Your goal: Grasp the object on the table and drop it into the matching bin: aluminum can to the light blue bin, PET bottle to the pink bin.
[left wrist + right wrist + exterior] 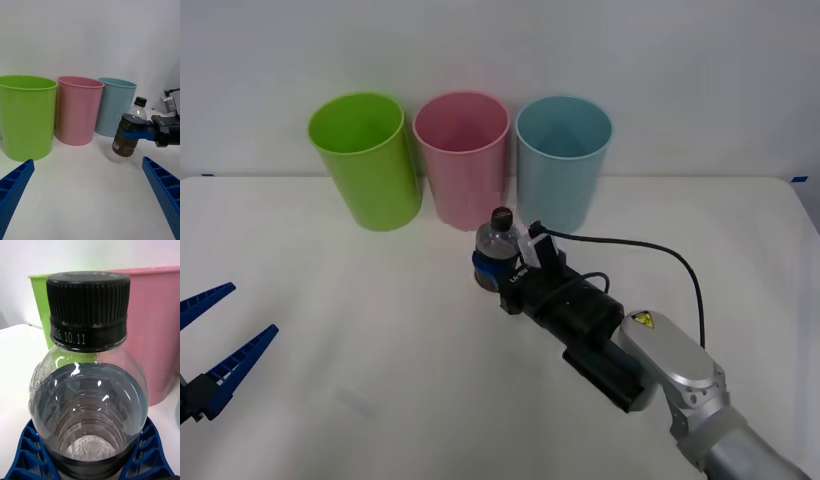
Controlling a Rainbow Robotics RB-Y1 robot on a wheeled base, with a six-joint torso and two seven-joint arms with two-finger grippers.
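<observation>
Front view: nearest the camera, the right arm is reaching forward over the wide white table (330,400), its right gripper (492,268) pinching the small clear plastic PET bottle with black screw cap and dark ribbed body (498,247). The bottle is held just before the gap between the tall round pink plastic bin (462,160) and the tall round light blue plastic bin (562,160), probably staged for the pink one. The lime green plastic tub (366,160) is standing leftmost. All three look empty as far as their insides show. The left gripper (215,345) is idling at the left, jaws spread.

Right wrist view: the bottle (90,390) is held upright, blue fingers (26,453) hugging its lower body, the pink bin (157,330) and green tub (41,303) behind.

Left wrist view: the bottle (129,133) is hanging tilted, seemingly lifted off the table, clamped round its middle by the right gripper (131,134), in front of the light blue bin (114,105).
</observation>
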